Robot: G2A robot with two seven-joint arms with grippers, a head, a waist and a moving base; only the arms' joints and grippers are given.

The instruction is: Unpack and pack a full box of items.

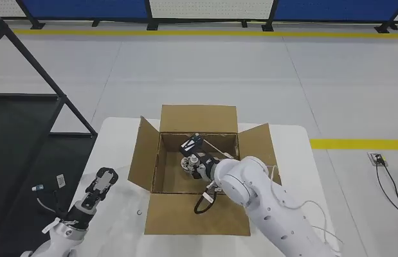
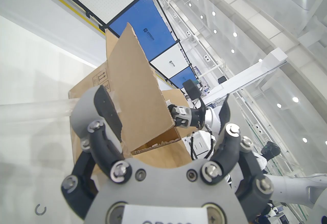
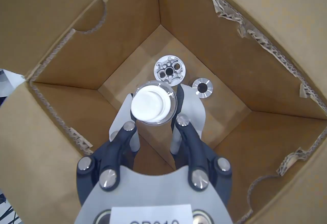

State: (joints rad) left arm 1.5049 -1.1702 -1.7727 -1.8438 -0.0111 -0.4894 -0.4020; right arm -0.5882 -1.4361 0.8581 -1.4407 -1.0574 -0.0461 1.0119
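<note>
An open cardboard box (image 1: 192,215) stands mid-table with all its flaps spread out. Inside it my right gripper (image 3: 154,101) is shut on a clear jar with a white cap (image 3: 152,104), cap toward the camera, held above the box floor. Two metal parts lie on that floor beyond the jar: a round notched disc (image 3: 169,71) and a smaller silver disc (image 3: 202,87). From above, the right gripper (image 1: 196,164) is deep in the box. My left gripper (image 1: 103,178) rests open over the table left of the box, holding nothing, with the box's flap (image 2: 138,92) beyond its fingers (image 2: 107,107).
A small metal ring (image 1: 140,214) lies on the white table (image 1: 121,138) near the box's front left corner. A black frame (image 1: 54,90) stands off the table's left edge. Bare tabletop lies left and right of the box.
</note>
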